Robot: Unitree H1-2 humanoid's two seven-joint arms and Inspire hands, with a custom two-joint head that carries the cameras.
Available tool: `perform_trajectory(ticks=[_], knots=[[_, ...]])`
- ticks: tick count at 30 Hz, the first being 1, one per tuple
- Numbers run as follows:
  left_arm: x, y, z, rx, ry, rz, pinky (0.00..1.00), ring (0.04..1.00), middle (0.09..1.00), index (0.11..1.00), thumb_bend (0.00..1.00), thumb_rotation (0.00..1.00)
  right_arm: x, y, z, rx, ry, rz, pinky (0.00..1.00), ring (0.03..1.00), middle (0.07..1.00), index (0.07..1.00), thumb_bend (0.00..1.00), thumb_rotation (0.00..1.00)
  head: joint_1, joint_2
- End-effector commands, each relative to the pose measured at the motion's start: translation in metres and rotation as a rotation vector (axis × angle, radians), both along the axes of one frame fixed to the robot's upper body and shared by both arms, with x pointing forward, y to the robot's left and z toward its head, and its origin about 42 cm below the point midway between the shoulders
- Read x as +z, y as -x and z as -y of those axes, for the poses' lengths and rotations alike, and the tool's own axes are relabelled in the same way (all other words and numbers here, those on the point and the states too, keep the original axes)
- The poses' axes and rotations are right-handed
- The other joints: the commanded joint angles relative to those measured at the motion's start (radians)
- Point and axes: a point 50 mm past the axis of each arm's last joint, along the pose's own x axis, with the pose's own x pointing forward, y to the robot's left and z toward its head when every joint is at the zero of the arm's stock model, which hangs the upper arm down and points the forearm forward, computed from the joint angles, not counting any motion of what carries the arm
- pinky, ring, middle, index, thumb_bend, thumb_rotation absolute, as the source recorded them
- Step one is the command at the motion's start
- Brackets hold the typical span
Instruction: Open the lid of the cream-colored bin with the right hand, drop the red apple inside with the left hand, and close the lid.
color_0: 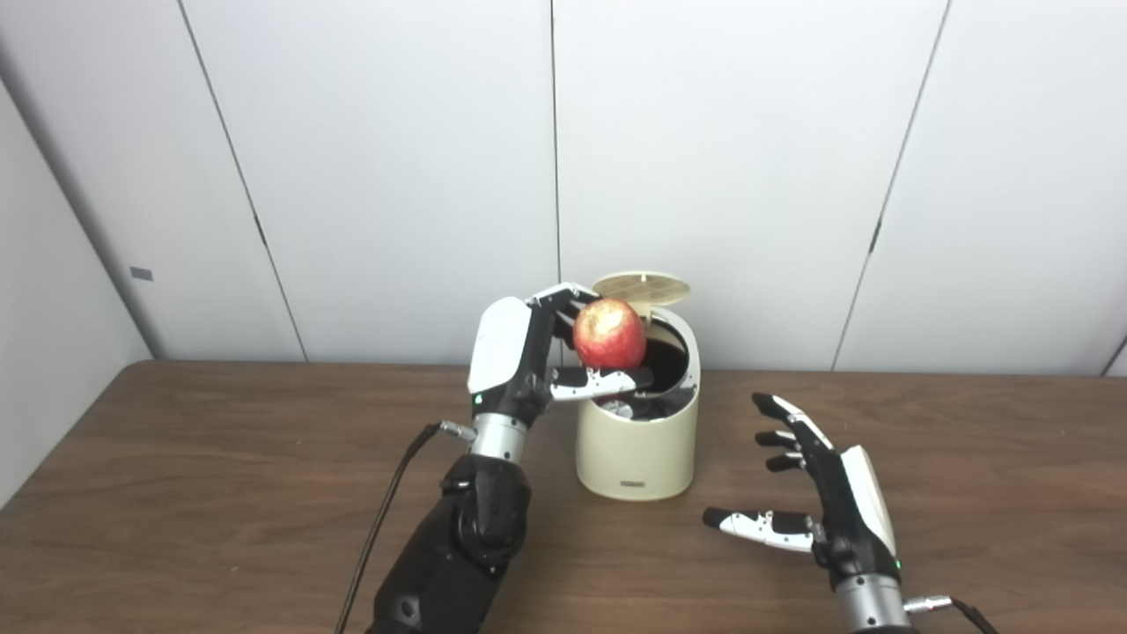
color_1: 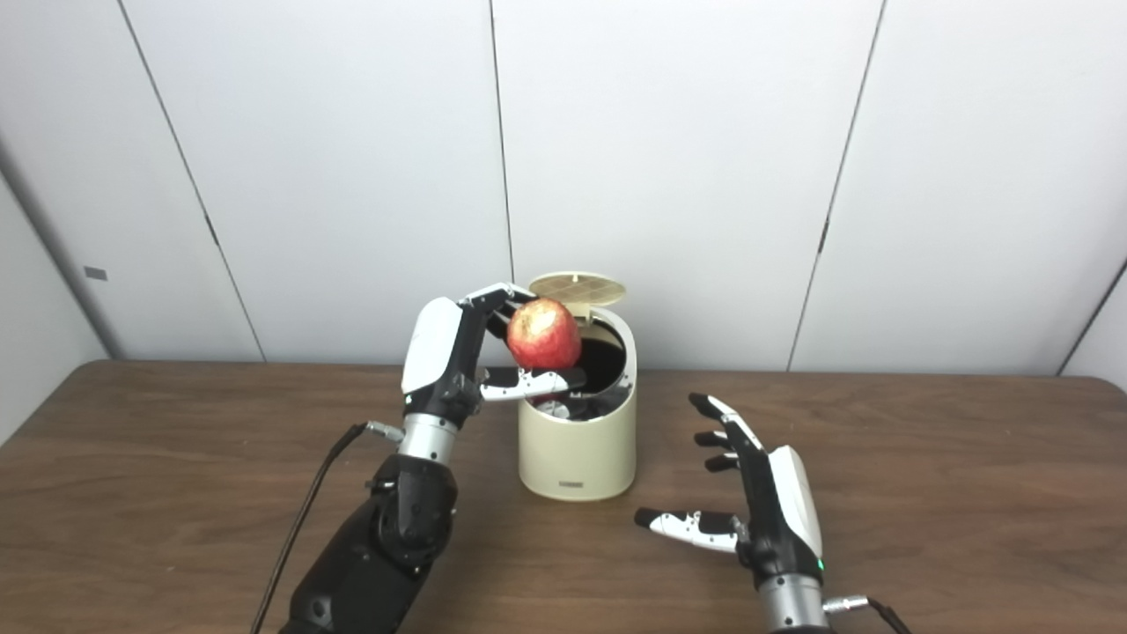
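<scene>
Take the cream-colored bin (color_0: 637, 440) as your landmark: it stands upright on the brown tabletop (color_0: 220, 493), close to the back edge and in front of the pale wall panels (color_0: 722, 158). You can see its lid (color_0: 640, 286) swung up at the back, its ribbed underside showing, so the dark opening is uncovered; something pale lies inside at the near rim, too small for you to identify. Your left hand (color_0: 528, 352) is raised at the bin's left side, level with its top, and it grips the red apple (color_0: 609, 334), with the thumb under the fruit and the fingers (color_0: 563, 295) curled over its top. The apple hangs directly above the opening, at the left part of the rim, not yet inside. Your right hand (color_0: 823, 493) is to the right of the bin and nearer you, apart from it and touching neither the bin nor the lid; it holds nothing, the fingers spread and pointing toward the bin, the thumb stretched out low over the tabletop. A black cable (color_0: 387, 511) trails from the left wrist down toward the near edge.
</scene>
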Motion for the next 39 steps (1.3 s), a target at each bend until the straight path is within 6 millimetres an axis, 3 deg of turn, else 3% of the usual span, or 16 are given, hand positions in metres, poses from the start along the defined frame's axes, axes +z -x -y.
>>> perform_trajectory(ticks=[1, 13, 27, 28, 29, 31, 39], knots=[[0.018, -0.005, 0.016, -0.041, -0.012, 0.041, 0.55, 0.536, 0.480, 0.490, 0.52, 0.00, 0.019, -0.004, -0.005, 0.007, -0.010, 0.078, 0.61, 0.732, 0.838, 0.819, 0.76, 0.07, -0.002, 0.001], [0.012, 0.001, 0.015, -0.074, -0.066, 0.001, 0.67, 0.624, 0.477, 0.519, 0.52, 0.00, 0.021, -0.005, -0.005, 0.006, 0.001, 0.082, 0.60, 0.729, 0.842, 0.822, 0.76, 0.09, 0.001, 0.008], [0.010, 0.002, 0.008, -0.059, -0.091, 0.004, 0.66, 0.643, 0.484, 0.521, 0.52, 0.00, 0.021, -0.006, -0.006, 0.005, -0.009, 0.085, 0.61, 0.726, 0.840, 0.819, 0.76, 0.07, 0.005, 0.012], [0.010, 0.002, 0.008, -0.059, -0.090, 0.004, 0.66, 0.651, 0.548, 0.510, 0.52, 0.03, 0.021, -0.006, -0.006, 0.005, -0.008, 0.085, 0.61, 0.726, 0.840, 0.820, 0.76, 0.07, 0.005, 0.013], [0.010, 0.002, 0.007, -0.060, -0.090, 0.006, 0.66, 0.657, 0.596, 0.608, 0.72, 0.09, 0.022, -0.006, -0.006, 0.006, -0.006, 0.086, 0.60, 0.724, 0.840, 0.820, 0.76, 0.08, 0.005, 0.013], [0.010, 0.002, 0.006, -0.060, -0.090, 0.007, 0.66, 0.663, 0.633, 0.663, 0.82, 0.12, 0.022, -0.006, -0.006, 0.008, -0.006, 0.087, 0.60, 0.723, 0.839, 0.819, 0.76, 0.07, 0.005, 0.013], [0.011, 0.002, 0.004, -0.058, -0.089, 0.000, 0.65, 0.668, 0.642, 0.683, 0.87, 0.14, 0.023, -0.006, -0.007, 0.007, 0.002, 0.085, 0.60, 0.721, 0.837, 0.819, 0.76, 0.08, 0.005, 0.015]])
